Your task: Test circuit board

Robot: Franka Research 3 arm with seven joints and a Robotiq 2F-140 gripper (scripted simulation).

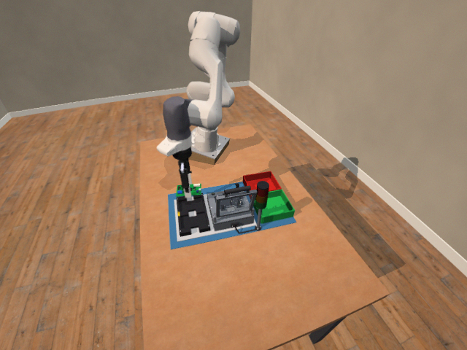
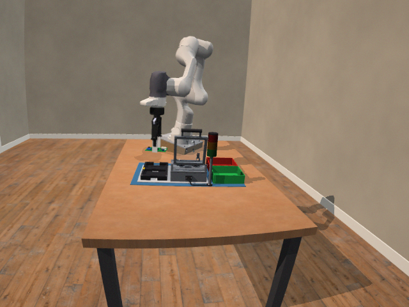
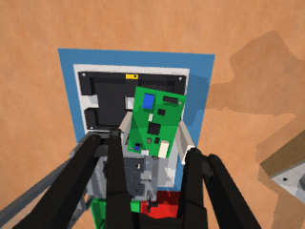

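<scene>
Gripper (image 3: 153, 159) fingers are clamped on the green board (image 3: 155, 120), carrying it in the air above the far end of the black tray (image 1: 192, 222), ready for the trip to the tester (image 1: 230, 211). Board sits between and just beyond the fingertips, face up, white connector end nearest the wrist.

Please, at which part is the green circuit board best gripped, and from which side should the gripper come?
By its two long edges, from straight above. The circuit board is thin, flat and face up, so only its edges offer hold, and the white connector end stays free. The gripper holds it this way now.
</scene>
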